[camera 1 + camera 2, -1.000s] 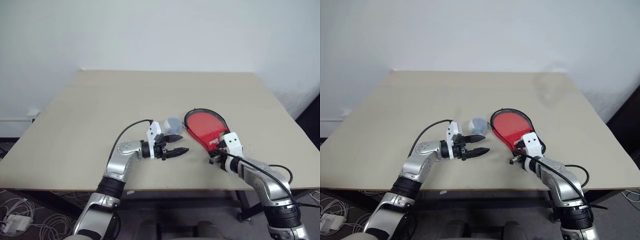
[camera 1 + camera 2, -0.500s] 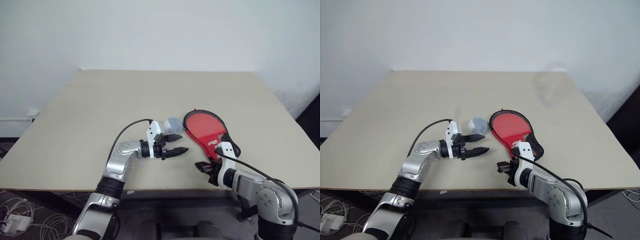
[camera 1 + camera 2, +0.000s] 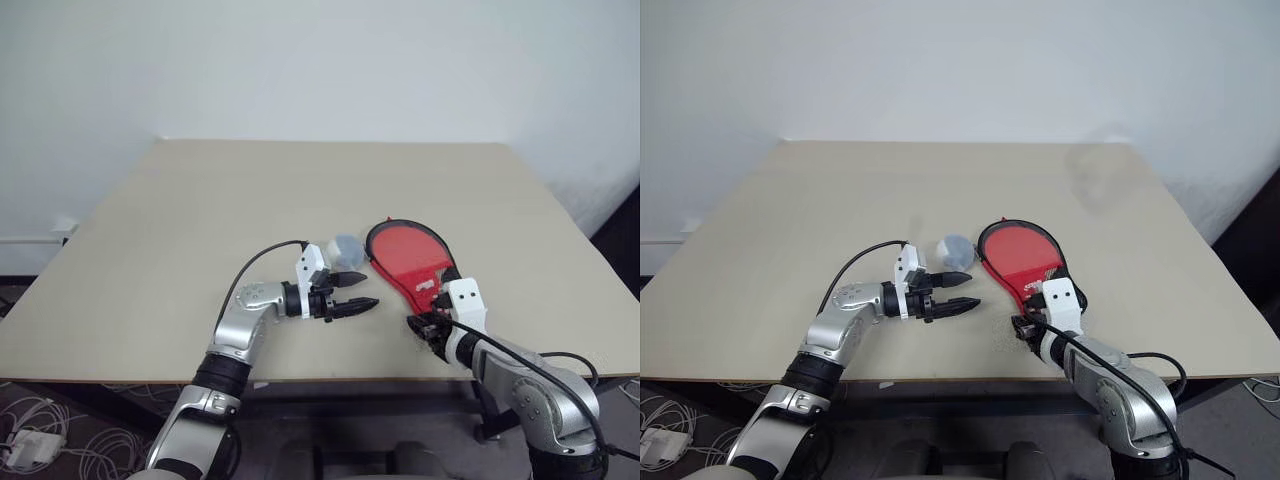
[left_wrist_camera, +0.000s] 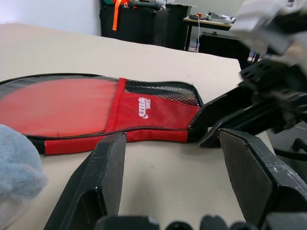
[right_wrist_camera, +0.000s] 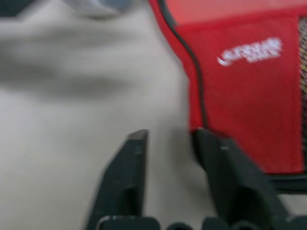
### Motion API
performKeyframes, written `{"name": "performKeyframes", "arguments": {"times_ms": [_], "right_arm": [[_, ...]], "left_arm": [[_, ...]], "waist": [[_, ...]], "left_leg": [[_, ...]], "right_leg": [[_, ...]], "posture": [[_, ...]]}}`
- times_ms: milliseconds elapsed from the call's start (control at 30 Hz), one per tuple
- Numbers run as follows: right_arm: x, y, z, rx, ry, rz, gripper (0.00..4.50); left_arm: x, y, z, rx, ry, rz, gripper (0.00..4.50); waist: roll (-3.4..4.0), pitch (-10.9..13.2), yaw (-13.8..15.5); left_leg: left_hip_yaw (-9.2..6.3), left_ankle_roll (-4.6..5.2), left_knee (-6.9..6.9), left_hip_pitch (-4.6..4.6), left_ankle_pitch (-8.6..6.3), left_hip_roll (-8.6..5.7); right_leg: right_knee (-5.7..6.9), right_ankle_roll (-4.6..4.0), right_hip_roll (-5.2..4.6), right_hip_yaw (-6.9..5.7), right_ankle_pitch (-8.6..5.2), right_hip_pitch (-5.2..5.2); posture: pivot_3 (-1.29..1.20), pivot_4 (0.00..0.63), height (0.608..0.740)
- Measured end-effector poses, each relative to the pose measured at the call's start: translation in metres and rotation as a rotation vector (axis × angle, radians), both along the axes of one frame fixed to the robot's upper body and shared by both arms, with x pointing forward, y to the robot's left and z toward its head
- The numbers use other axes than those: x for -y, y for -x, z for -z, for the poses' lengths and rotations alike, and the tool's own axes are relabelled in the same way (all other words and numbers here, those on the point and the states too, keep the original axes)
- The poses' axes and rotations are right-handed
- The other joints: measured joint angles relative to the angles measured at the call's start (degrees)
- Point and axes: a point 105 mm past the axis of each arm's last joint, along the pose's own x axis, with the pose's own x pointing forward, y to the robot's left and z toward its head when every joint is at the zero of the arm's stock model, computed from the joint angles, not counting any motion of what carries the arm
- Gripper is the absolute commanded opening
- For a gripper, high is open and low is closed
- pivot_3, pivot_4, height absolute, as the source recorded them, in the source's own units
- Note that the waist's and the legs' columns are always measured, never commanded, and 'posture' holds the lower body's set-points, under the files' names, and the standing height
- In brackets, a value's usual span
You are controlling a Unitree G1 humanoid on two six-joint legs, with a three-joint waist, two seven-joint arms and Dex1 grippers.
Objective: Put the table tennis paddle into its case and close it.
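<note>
The case (image 3: 405,255) lies flat on the table (image 3: 200,220), red side up, with black trim, a mesh pocket and a white logo (image 4: 143,107). The paddle is hidden. My right gripper (image 5: 170,136) is part open just off the case's narrow end near the front edge, and one finger (image 5: 225,163) is right beside the red edge. Only bare table shows between its fingers. My left gripper (image 3: 365,288) hovers level and part open, pointing at the case from the left, with nothing in it.
A pale grey ball-like lump (image 3: 345,244) rests between the left gripper and the round end of the case. The table's front edge (image 3: 330,378) runs close below both grippers. The far half of the table is bare.
My right gripper, shut at the case's narrow end a second ago, is now opening. The left arm has not moved.
</note>
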Motion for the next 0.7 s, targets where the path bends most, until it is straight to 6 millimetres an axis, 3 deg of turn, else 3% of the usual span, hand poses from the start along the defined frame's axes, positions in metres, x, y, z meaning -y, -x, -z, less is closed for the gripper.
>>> {"name": "performKeyframes", "arguments": {"times_ms": [67, 700], "right_arm": [[0.001, -0.005, 0.001, 0.018, 0.030, -0.009, 3.83], [0.014, -0.012, 0.010, 0.091, 0.213, -0.102, 3.83]], "left_arm": [[0.001, 0.000, 0.000, 0.002, 0.001, 0.002, 3.21], [0.001, -0.001, -0.001, 0.031, 0.008, -0.007, 3.21]], "waist": [[0.00, 0.00, 0.03], [-0.05, -0.02, 0.13]], "left_leg": [[-0.01, 0.00, 0.02, 0.00, 0.00, -0.01], [-0.02, 0.01, 0.06, 0.04, 0.00, -0.02]], "right_leg": [[-0.02, 0.00, 0.00, -0.01, 0.00, 0.01], [-0.04, 0.00, -0.02, -0.01, 0.00, 0.02]], "posture": [[0.00, 0.000, 0.728], [0.00, 0.000, 0.728]]}}
